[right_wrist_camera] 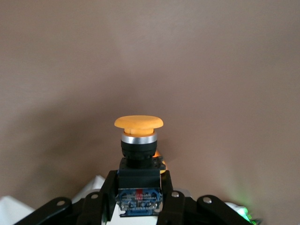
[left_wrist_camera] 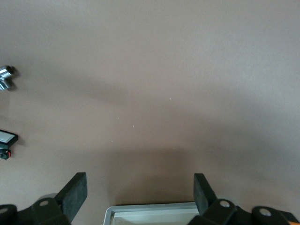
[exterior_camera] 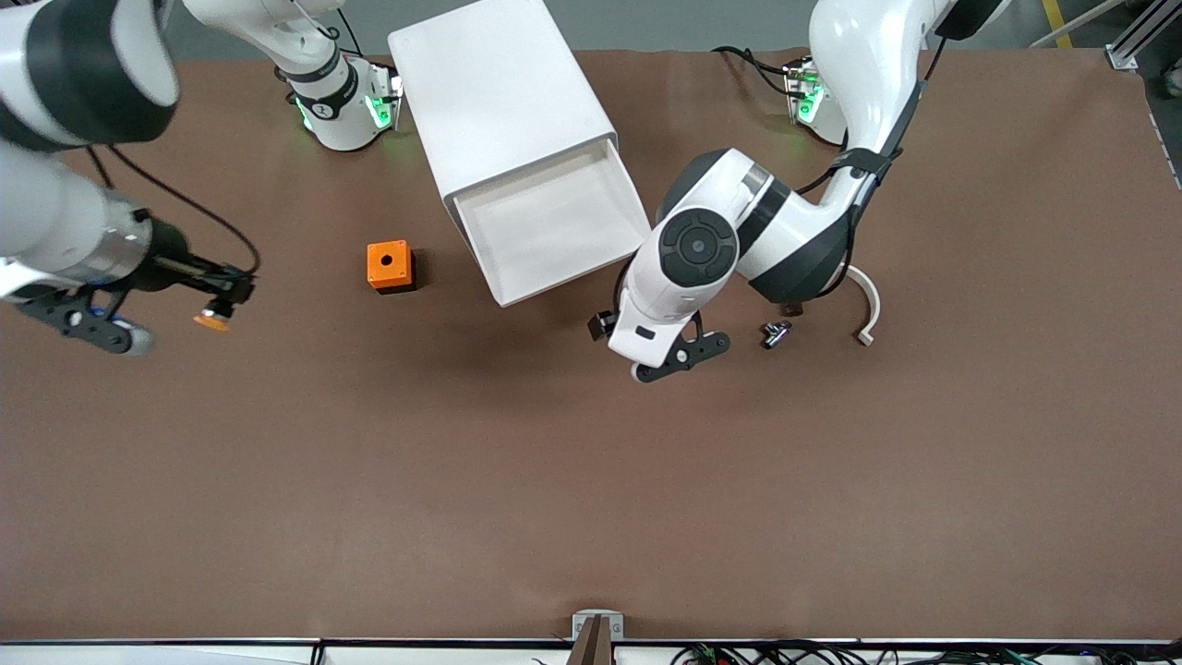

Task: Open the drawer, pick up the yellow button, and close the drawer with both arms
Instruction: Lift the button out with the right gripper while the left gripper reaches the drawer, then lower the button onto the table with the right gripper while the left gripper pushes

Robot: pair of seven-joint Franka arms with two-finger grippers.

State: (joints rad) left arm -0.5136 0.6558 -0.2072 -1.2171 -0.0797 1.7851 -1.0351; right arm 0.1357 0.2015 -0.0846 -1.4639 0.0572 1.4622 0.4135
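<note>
The drawer point(exterior_camera: 565, 280), the cabinet's top white tray, stands pulled out and looks empty. My right gripper point(exterior_camera: 220, 305) is shut on the button point(exterior_camera: 211, 320) and holds it above the table near the right arm's end, apart from the cabinet. In the right wrist view the button point(right_wrist_camera: 139, 140) shows an orange cap and a black-and-blue body clamped between the fingers point(right_wrist_camera: 104, 194). My left gripper point(exterior_camera: 660, 362) is open and empty over the table just by the drawer's front corner. In the left wrist view the drawer's rim point(left_wrist_camera: 154, 208) lies between its spread fingers point(left_wrist_camera: 75, 190).
The white cabinet point(exterior_camera: 499, 92) stands at the table's middle, near the bases. An orange cube with a hole point(exterior_camera: 390, 266) sits beside the drawer. A small metal part point(exterior_camera: 776, 334), a black part with a white face point(left_wrist_camera: 7, 138) and a curved white strip point(exterior_camera: 868, 309) lie by the left arm.
</note>
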